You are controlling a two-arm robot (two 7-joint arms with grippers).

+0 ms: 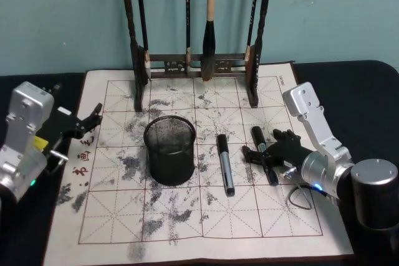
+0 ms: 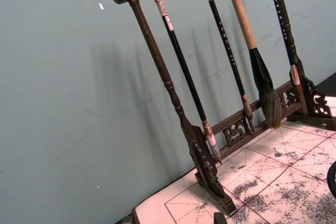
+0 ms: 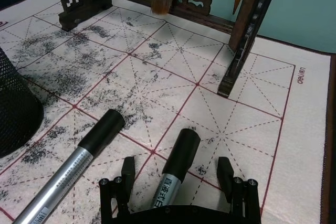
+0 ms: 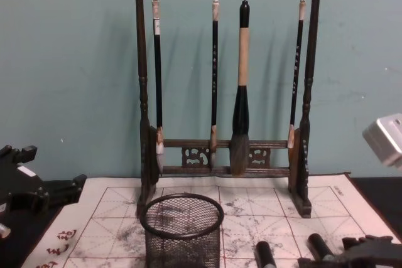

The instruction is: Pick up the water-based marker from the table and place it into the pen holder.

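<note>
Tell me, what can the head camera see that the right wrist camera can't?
The head view has, and the right wrist view lacks: the left gripper, open at the mat's left edge, and the pen holder's whole round rim. The right wrist view has, and the head view lacks: readable print on the marker lying between the open right gripper's fingers. Both share that marker, a second marker beside it, the pen holder, the inky mat and the brush rack.
</note>
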